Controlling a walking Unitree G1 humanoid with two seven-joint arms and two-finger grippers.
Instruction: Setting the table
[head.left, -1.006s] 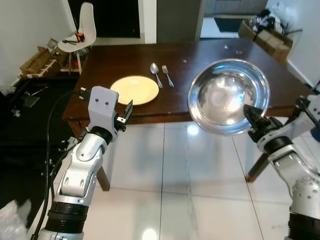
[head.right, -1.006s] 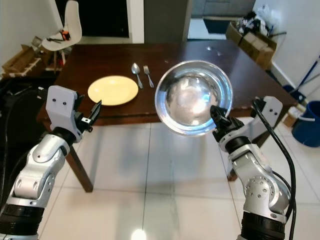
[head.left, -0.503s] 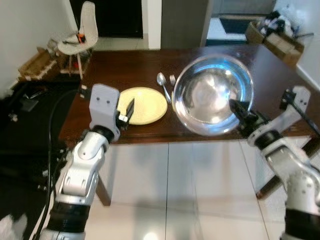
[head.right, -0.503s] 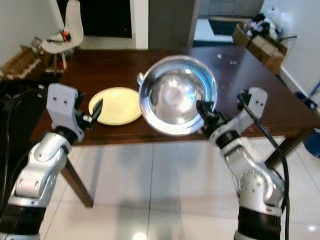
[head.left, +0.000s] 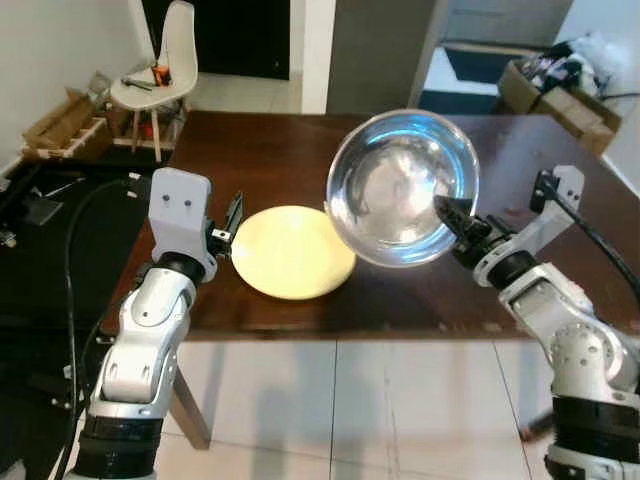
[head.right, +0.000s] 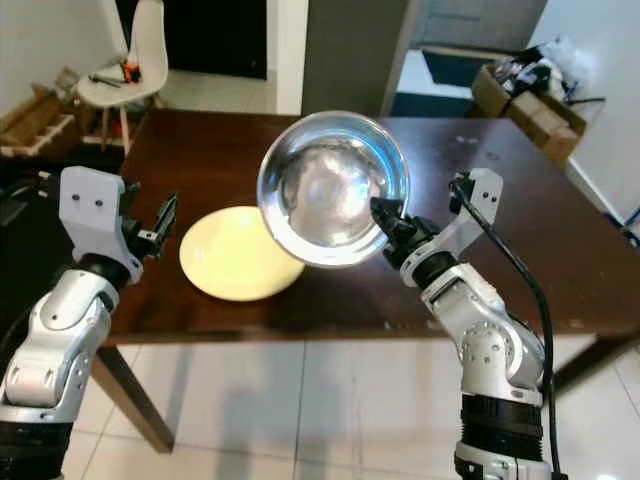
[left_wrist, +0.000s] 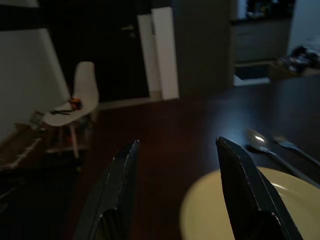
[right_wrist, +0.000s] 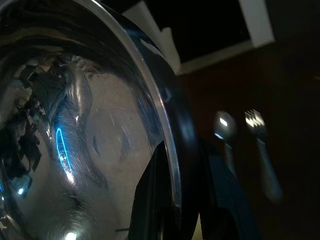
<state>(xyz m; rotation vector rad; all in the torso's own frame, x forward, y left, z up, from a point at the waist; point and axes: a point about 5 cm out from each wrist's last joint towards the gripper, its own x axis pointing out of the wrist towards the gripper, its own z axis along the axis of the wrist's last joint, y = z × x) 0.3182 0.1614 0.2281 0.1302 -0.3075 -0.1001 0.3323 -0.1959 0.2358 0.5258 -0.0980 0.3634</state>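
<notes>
My right gripper (head.left: 450, 213) is shut on the rim of a large shiny steel bowl (head.left: 403, 187). It holds the bowl tilted on edge above the dark wooden table (head.left: 250, 150), over the right edge of a pale yellow plate (head.left: 290, 252). The right wrist view has the bowl's rim (right_wrist: 170, 130) pinched between the black fingers. A spoon (left_wrist: 260, 142) and fork (left_wrist: 292, 147) lie on the table just beyond the plate. My left gripper (head.left: 232, 215) hovers open and empty by the plate's left side, above the table.
A white chair (head.left: 160, 70) stands behind the table's far left corner, with a wooden crate (head.left: 60, 120) near it. Cardboard boxes (head.left: 560, 85) sit at the back right. The table's front edge (head.left: 350, 330) meets a glossy tiled floor (head.left: 380, 420).
The camera has come closer to the table. The bowl, held in front of the table a second ago, is now over the tabletop by the plate. My left gripper has reached the plate's left side.
</notes>
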